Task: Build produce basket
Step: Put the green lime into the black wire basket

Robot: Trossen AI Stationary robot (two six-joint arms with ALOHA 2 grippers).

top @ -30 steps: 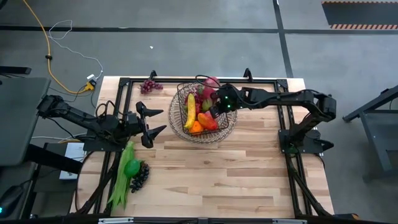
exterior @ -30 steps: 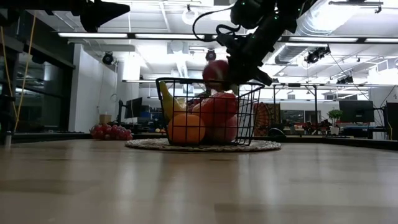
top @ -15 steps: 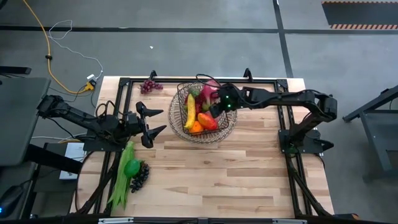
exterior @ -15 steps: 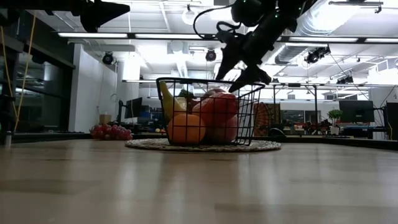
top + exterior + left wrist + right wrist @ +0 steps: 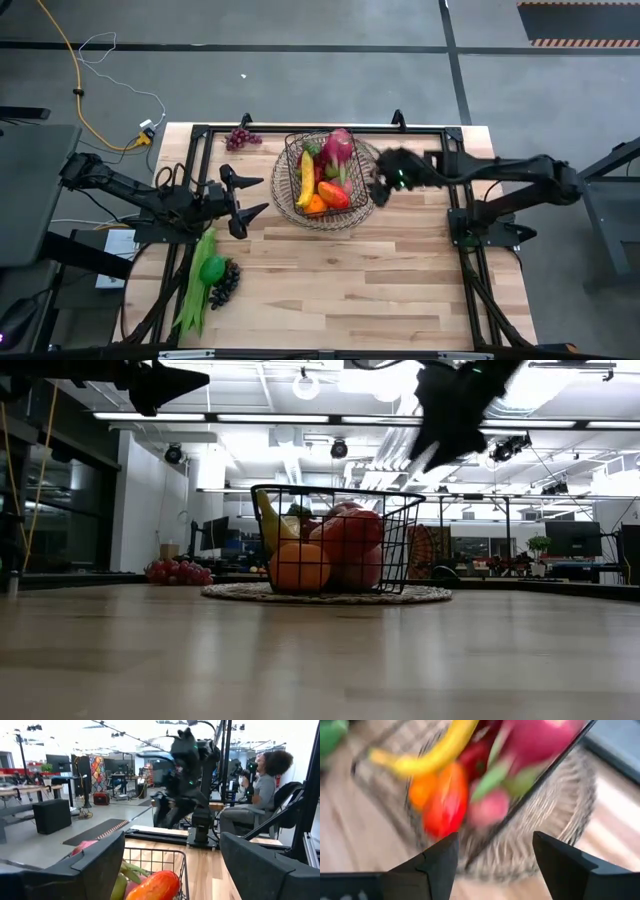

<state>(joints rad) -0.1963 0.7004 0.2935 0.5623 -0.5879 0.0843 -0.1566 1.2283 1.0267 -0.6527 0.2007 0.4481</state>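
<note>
Pulled back from over the basket (image 5: 322, 180), the right gripper (image 5: 383, 187) now hangs just beside the basket's 3 o'clock rim, whereas a second ago it was above the fruit with the pink dragon fruit (image 5: 338, 146) between its fingers. That dragon fruit now lies on top of the pile at the basket's 12 to 1 o'clock corner. The right gripper's fingers are spread apart with nothing between them, as the right wrist view shows.

The basket stands on a round woven tray (image 5: 366, 210) toward 12 o'clock on the wooden table (image 5: 380, 280). Inside it, a yellow banana (image 5: 306, 178) lies along the 9 o'clock side, an orange (image 5: 315, 203) sits at the 6 o'clock end, and a red-orange piece (image 5: 334, 195) rests beside it toward 3 o'clock. In the low view the basket (image 5: 335, 540) shows the orange (image 5: 298, 568) at the front.

Outside the basket, a bunch of purple grapes (image 5: 240, 139) lies at 11 o'clock near the table's far edge. Long green beans (image 5: 194, 285), a green pear (image 5: 211, 269) and dark grapes (image 5: 224, 284) lie together at 8 o'clock.

The left gripper (image 5: 250, 195) waits at 9 o'clock of the basket, well clear of it, its fingers wide apart and empty.
</note>
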